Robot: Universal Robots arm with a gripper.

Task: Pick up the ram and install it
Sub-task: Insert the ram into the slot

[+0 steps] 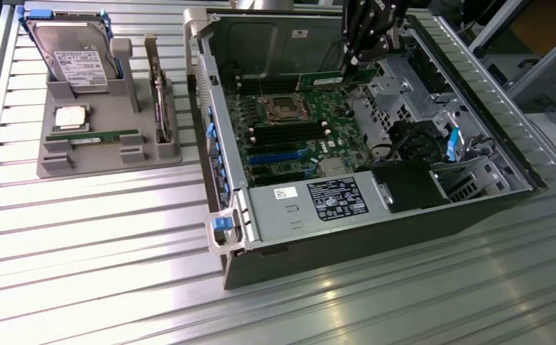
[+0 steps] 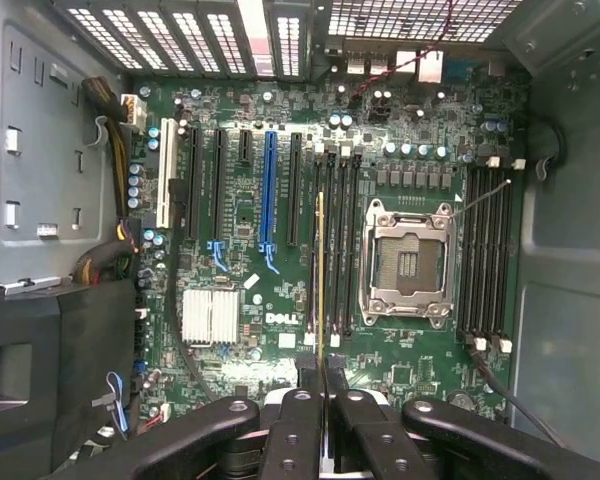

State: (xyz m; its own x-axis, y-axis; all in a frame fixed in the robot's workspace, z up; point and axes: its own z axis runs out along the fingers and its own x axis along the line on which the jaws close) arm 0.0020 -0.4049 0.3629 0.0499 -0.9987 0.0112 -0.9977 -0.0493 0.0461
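My gripper hangs inside the open computer case, over the far part of the motherboard. It is shut on a ram, a thin green stick held level above the board. In the wrist view the gripper pinches that ram, which shows edge-on as a thin gold line. It runs along the black memory slots beside the empty processor socket, apart from the board. A second ram lies in the grey tray.
The tray at the exterior view's left also holds a hard drive, a square silver processor and an upright card. More memory slots lie past the socket. The power supply and a drive cage crowd the case.
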